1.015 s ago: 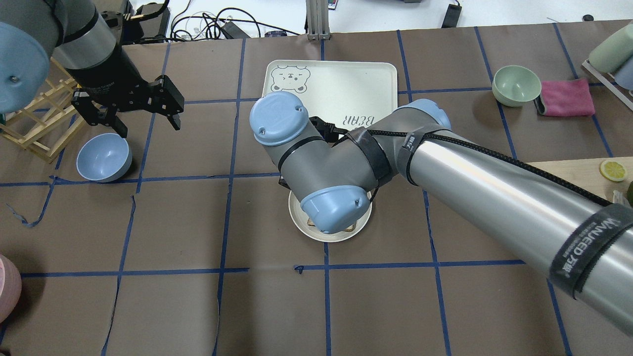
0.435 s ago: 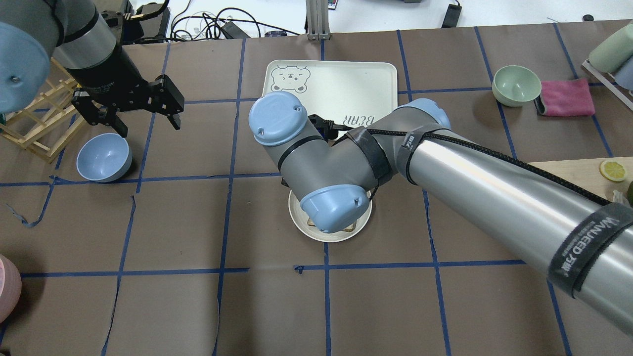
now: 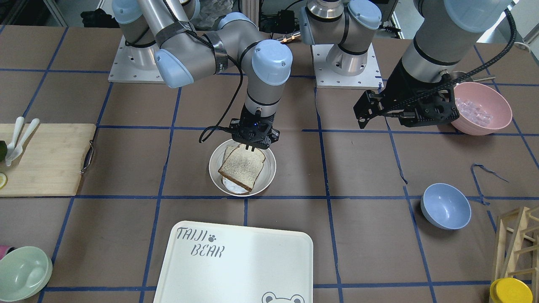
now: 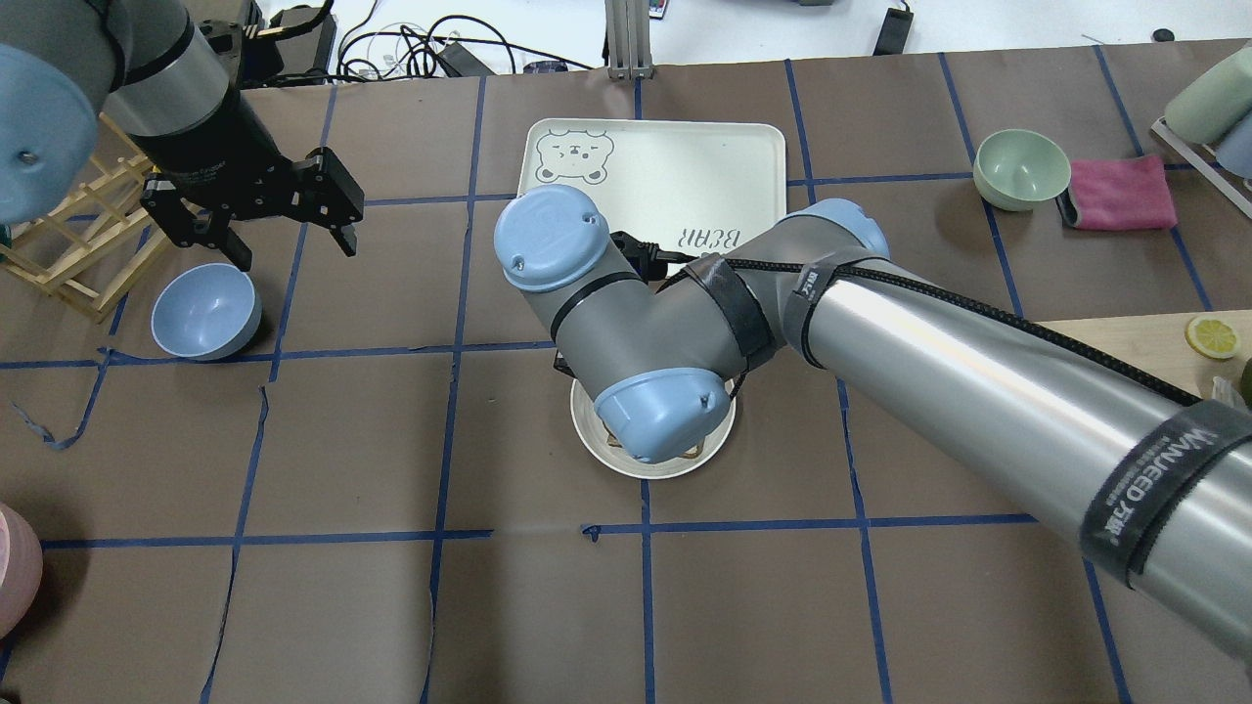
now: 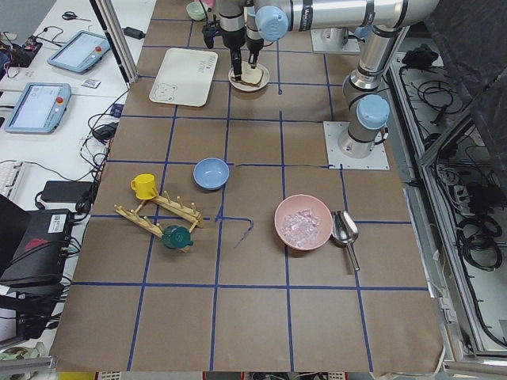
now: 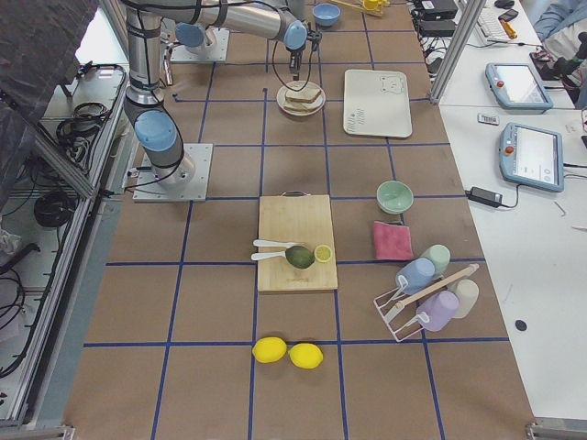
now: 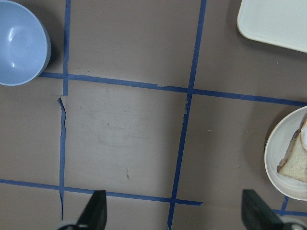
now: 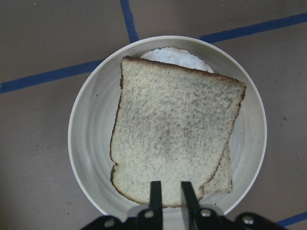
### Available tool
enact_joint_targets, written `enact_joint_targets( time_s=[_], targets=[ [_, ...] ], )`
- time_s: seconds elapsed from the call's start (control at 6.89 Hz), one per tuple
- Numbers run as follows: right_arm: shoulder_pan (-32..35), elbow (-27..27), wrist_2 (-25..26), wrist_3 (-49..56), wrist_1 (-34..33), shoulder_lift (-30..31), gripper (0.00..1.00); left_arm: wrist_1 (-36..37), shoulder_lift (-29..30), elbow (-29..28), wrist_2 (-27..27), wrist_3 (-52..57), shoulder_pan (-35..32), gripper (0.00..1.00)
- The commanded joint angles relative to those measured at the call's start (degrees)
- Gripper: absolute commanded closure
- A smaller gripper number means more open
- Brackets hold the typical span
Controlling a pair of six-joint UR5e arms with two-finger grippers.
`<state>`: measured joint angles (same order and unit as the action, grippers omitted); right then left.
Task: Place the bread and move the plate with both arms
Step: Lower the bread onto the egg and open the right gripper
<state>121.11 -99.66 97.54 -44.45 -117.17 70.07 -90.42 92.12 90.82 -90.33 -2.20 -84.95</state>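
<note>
My left gripper looks straight down on the brown paper-covered table, which is crossed by blue tape lines. My two black fingertips poke in at the bottom edge, spread wide, with brown paper showing between them. A light-blue bowl sits in the top left corner, cut by the frame. A corner of a white tray shows at top right. At the right edge I see part of the round cream plate. On it lies a bread slice, its brown crust turned toward the middle of my view.
</note>
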Motion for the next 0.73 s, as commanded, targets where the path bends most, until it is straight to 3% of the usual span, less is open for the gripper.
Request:
enact_joint_targets(
  time_s=[0.0, 0.15, 0.29, 0.44, 0.58],
  targets=[
    [-0.2, 0.5, -0.1, 0.4, 0.0, 0.2, 0.19, 0.0, 0.0, 0.0, 0.0, 0.0, 0.0, 0.0],
    [-1.8, 1.0, -0.2, 3.4, 0.4, 1.1, 0.18, 0.1, 0.0, 0.0, 0.0, 0.1, 0.0, 0.0],
    [-4.5, 1.2, -0.1, 11.0, 0.5, 2.9, 0.07, -0.1, -0.2, 0.0, -0.2, -0.1, 0.0, 0.0],
    [-9.1, 1.2, -4.2, 16.5, 1.3, 5.7, 0.0, -0.4, 0.1, 0.1, -0.3, -0.3, 0.0, 0.0],
    [-14.7, 1.6, -10.4, 22.4, 6.1, 8.6, 0.0, -0.9, -0.2, 0.2, -0.4, -0.4, 0.0, 0.0]
  ],
)
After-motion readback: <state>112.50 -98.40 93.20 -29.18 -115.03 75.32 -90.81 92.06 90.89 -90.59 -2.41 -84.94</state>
